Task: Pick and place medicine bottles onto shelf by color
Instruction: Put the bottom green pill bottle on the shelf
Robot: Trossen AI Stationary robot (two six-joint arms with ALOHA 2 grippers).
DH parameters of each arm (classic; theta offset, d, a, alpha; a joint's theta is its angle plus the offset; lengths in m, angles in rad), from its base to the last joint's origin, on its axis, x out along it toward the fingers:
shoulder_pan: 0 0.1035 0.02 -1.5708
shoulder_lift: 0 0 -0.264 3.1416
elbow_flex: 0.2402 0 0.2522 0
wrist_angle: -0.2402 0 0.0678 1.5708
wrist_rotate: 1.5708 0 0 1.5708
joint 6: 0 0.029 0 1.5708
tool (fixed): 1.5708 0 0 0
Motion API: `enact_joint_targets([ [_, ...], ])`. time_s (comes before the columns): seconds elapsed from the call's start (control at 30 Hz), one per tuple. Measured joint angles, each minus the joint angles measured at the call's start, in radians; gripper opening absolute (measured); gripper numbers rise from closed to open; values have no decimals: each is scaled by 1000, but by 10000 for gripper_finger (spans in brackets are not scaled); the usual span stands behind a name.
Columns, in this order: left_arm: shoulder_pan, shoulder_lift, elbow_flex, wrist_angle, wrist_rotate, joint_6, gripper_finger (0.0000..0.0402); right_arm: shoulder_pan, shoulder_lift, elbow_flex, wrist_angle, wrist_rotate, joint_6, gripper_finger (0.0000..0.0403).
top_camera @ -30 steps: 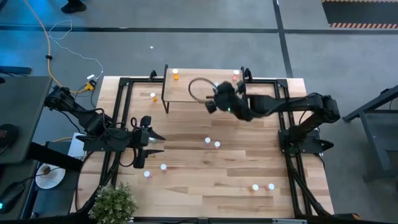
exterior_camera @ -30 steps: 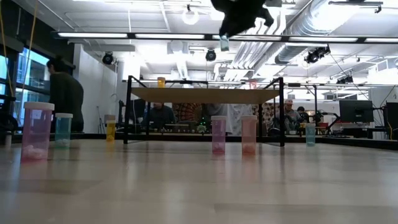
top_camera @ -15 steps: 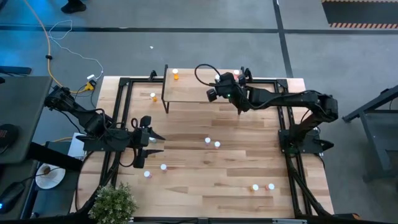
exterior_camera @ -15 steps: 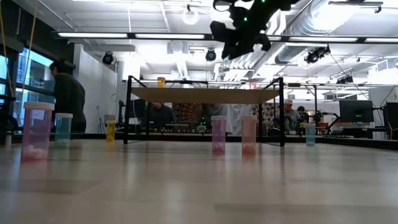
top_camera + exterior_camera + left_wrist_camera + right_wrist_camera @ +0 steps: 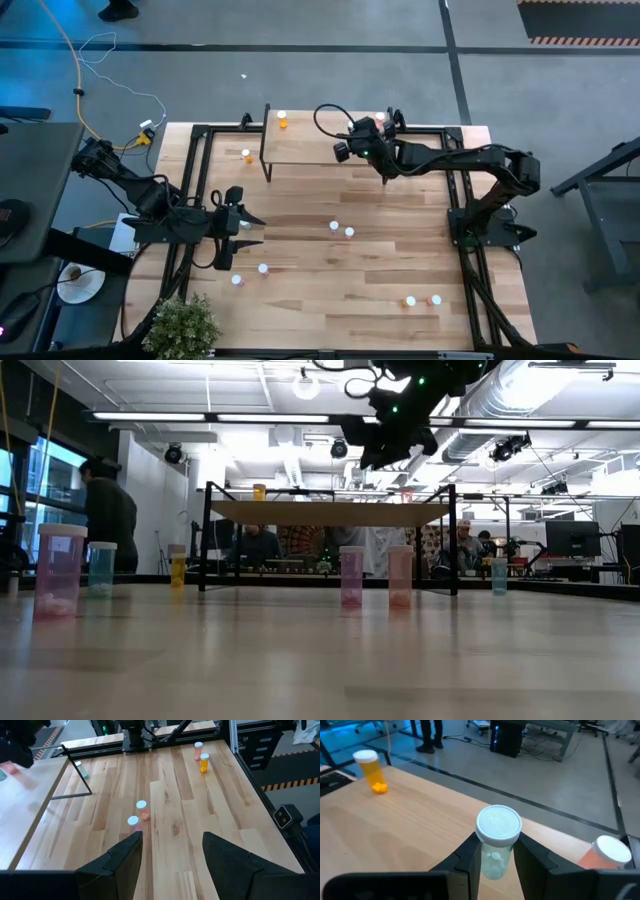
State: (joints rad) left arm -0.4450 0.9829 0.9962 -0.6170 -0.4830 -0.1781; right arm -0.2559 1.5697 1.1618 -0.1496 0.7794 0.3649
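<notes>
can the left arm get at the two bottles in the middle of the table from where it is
Probably yes. The left gripper sits open well above the table, facing the two bottles, with only bare wood between them. The right gripper, holding a teal bottle, is over the shelf, out of the way.

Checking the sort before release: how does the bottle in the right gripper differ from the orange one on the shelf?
The held bottle is teal-green, clamped between the right gripper fingers above the shelf. The orange bottle stands free at the shelf's far end. Both are upright with white caps.
</notes>
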Motion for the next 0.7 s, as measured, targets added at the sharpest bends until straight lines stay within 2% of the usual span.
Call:
enact_joint_targets([
  [0.27,0,0,0,0,0,-1,197,-42,69,0,56,29,49,90],
  [0.7,0,0,0,-23,0,7,197,-57,85,1,107,29,80,90],
])
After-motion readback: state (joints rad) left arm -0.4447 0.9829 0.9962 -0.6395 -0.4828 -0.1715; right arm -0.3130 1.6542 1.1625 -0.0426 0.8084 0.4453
